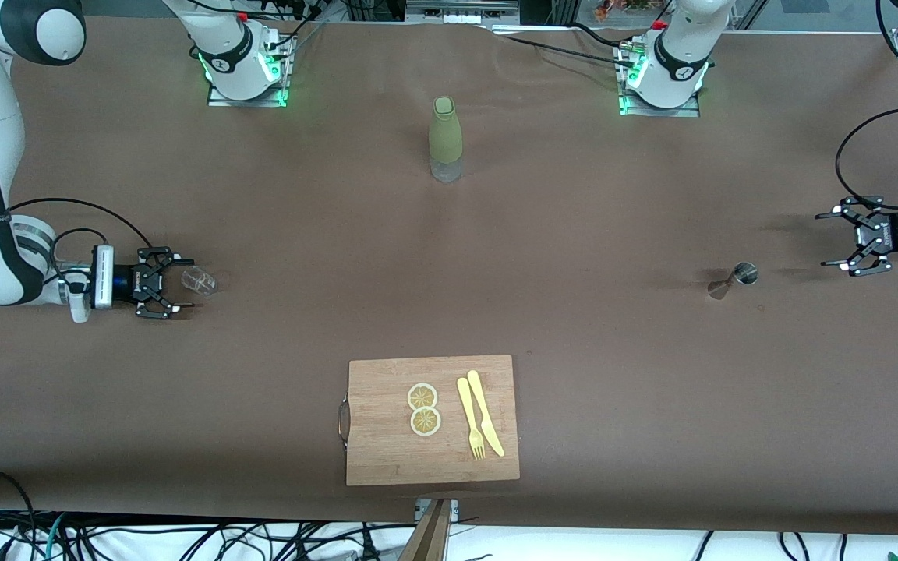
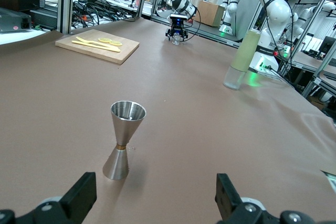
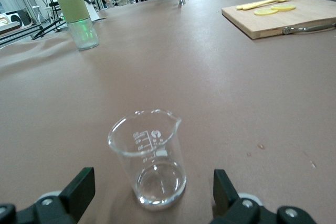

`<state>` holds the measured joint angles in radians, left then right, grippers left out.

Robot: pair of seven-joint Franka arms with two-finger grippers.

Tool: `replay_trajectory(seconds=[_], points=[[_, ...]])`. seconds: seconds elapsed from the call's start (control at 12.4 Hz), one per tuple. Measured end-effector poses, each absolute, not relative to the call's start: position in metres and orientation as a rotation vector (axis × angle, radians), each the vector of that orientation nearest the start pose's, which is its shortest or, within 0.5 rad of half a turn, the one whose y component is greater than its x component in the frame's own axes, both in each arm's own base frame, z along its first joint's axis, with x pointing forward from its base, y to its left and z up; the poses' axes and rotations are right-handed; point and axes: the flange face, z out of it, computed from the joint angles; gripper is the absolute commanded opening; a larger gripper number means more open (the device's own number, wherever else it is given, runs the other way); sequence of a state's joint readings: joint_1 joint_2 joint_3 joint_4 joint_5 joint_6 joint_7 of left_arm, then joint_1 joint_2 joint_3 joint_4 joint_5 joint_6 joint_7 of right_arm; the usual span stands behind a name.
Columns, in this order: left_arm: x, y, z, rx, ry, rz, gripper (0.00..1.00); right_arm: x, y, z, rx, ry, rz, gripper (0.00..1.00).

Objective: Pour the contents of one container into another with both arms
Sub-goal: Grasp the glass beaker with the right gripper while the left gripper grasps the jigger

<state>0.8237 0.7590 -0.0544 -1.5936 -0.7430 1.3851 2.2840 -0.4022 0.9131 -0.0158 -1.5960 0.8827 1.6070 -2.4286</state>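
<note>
Beaker (image 3: 149, 156), glass, upright at the right arm's end of the table, just ahead of the right gripper (image 1: 172, 282), jaws spread to straddle it. Jigger (image 2: 124, 139) stands before the left gripper (image 1: 846, 240), likewise open, ungrasped.

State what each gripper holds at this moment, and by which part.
Nothing is held. The right gripper is open beside the glass beaker, not touching it; the left gripper is open, short of the steel jigger.
</note>
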Motion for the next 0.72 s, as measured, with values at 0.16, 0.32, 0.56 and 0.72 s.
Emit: replay_trajectory(seconds=[0.16,0.32,0.56,0.72], points=[[0.492,0.346,0.173,1.650,-1.234,0.868,1.00,0.579,-0.160,0.084,-1.495,-1.452,-0.769,0.99],[0.509,0.329,0.165,1.654,-1.253,0.874,1.00,0.581,-0.156,0.082,-1.489,-1.457,-0.773,0.95],[0.536,0.295,0.142,1.632,-1.276,0.944,1.00,0.587,-0.153,0.086,-1.483,-1.476,-0.784,0.91],[0.545,0.275,0.121,1.612,-1.279,0.960,1.00,0.592,-0.153,0.089,-1.481,-1.488,-0.789,0.90]])
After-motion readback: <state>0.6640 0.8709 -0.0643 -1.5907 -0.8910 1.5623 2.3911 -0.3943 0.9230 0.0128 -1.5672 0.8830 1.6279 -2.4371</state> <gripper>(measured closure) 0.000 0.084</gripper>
